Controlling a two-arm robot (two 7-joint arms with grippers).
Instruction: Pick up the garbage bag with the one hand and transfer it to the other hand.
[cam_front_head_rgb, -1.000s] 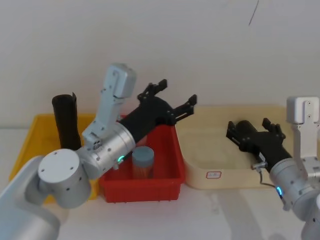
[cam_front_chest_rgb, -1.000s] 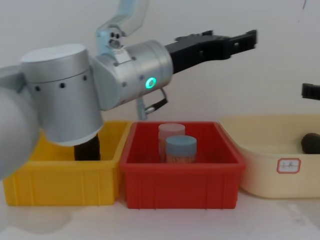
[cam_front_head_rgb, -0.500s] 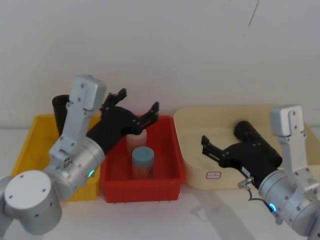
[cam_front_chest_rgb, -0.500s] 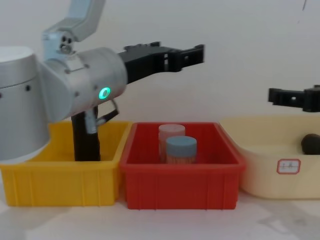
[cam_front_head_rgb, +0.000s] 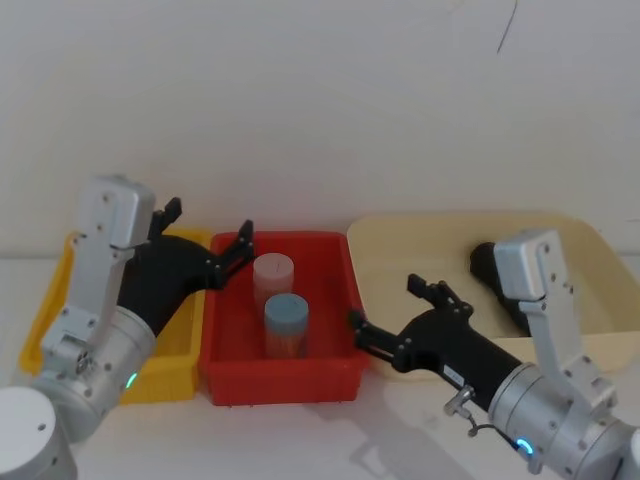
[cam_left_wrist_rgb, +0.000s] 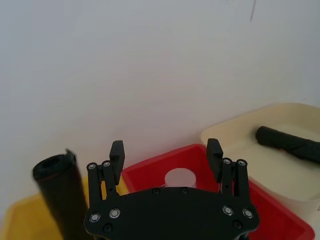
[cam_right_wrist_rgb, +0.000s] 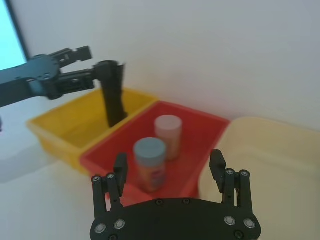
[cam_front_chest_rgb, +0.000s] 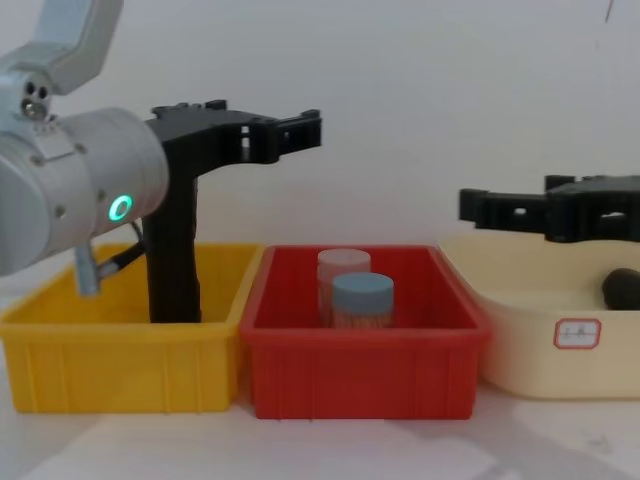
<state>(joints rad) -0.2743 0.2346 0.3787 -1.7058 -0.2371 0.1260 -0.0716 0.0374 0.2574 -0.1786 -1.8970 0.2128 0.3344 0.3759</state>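
Three bins stand in a row on the white tabletop (cam_front_chest_rgb: 320, 445), side by side. The yellow bin (cam_front_chest_rgb: 120, 370) is toward the left edge, the red bin (cam_front_chest_rgb: 360, 375) in the middle, and the cream tub (cam_front_chest_rgb: 530, 350) toward the right edge, with a small white label (cam_front_chest_rgb: 577, 332) on its front wall. A slim black column (cam_front_chest_rgb: 173, 260) stands upright in the yellow bin, near its back wall. In the red bin a blue-lidded jar (cam_front_chest_rgb: 361, 300) stands upright in front, with a pink-lidded jar (cam_front_chest_rgb: 343, 265) just behind it.
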